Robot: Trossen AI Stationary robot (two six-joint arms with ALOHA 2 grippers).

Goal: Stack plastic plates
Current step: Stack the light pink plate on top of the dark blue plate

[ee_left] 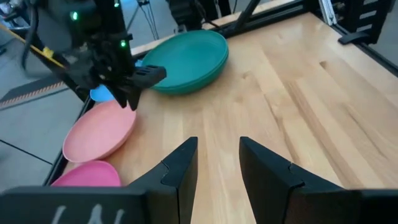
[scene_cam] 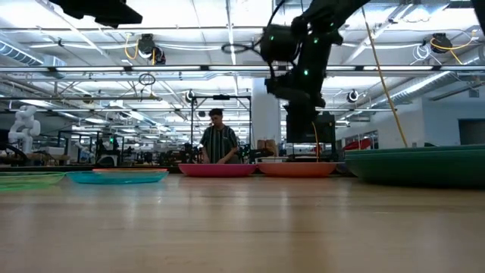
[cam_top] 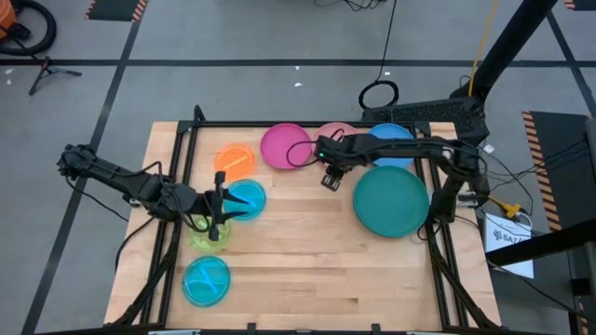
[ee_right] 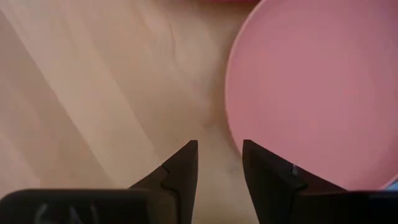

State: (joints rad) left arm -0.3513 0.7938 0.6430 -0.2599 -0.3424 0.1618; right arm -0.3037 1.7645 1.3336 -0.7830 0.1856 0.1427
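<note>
Several plastic plates lie flat on the wooden table. At the left are a cyan plate (cam_top: 250, 197), a lime plate (cam_top: 207, 237) and a second cyan plate (cam_top: 207, 280). Along the far edge are orange (cam_top: 236, 159), magenta (cam_top: 282, 146), pink (cam_top: 335, 132) and blue (cam_top: 395, 146) plates. A large teal plate (cam_top: 391, 201) lies at the right. My left gripper (cam_top: 219, 201) (ee_left: 218, 157) is open, above the cyan and lime plates. My right gripper (cam_top: 331, 179) (ee_right: 219, 157) is open, points down and hangs clear of the table beside the pink plate's (ee_right: 311, 93) rim.
A black frame (cam_top: 191, 126) runs along the table's edges. The middle and the near right part of the table (cam_top: 317, 270) are bare wood. The right arm (cam_top: 410, 144) reaches across the blue plate. A person (scene_cam: 220, 144) stands far behind the table in the room.
</note>
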